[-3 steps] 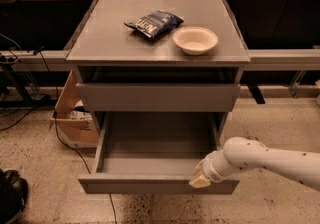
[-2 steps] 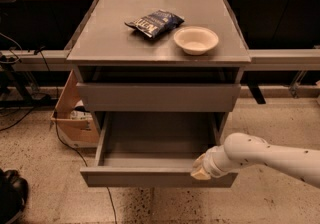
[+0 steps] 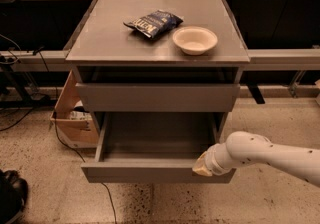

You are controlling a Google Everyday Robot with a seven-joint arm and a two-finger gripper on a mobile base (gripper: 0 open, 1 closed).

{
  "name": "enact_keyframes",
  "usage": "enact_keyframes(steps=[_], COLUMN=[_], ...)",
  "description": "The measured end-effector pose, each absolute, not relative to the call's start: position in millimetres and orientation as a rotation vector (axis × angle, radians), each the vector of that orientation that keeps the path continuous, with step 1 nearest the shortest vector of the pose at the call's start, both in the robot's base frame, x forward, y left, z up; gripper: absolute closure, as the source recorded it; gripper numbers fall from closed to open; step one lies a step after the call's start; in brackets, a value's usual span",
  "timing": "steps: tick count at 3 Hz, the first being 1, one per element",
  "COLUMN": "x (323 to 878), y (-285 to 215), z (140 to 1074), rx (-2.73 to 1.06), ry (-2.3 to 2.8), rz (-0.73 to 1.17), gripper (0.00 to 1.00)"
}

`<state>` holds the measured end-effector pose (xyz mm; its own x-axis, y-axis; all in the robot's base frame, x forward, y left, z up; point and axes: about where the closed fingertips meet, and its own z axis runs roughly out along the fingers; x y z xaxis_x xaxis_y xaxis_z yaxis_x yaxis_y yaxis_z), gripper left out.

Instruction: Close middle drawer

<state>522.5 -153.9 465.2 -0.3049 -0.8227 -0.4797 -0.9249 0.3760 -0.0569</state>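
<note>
The middle drawer (image 3: 145, 173) is the pulled-out grey drawer low on the cabinet. Its flat, handleless front panel faces me, and its long side walls and bare grey floor (image 3: 157, 140) are in view. My gripper (image 3: 202, 166), at the end of the white arm (image 3: 265, 155) coming in from the right, rests against the right end of the front panel. The drawer holds nothing that I can see.
Above it is another grey drawer front (image 3: 157, 97), pulled partly out of the cabinet. The cabinet top (image 3: 110, 43) holds a dark chip bag (image 3: 153, 22) and a white bowl (image 3: 195, 40). A cardboard box (image 3: 70, 113) stands on the floor at the left, with cables nearby. A dark object (image 3: 10, 188) is at the bottom left.
The middle drawer has slid a little way into the cabinet, and my gripper has moved forward with its front panel.
</note>
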Motion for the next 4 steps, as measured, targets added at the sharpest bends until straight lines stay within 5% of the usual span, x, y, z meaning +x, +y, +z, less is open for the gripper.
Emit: enact_keyframes(steps=[2, 3, 4], x=[533, 518, 511], y=[-194, -207, -208], z=[552, 575, 576], rx=[-1.509, -1.512, -1.508], ry=[2.104, 2.066, 2.035], rz=[0.17, 0.217, 0.293], gripper=[0.01, 1.0, 1.0])
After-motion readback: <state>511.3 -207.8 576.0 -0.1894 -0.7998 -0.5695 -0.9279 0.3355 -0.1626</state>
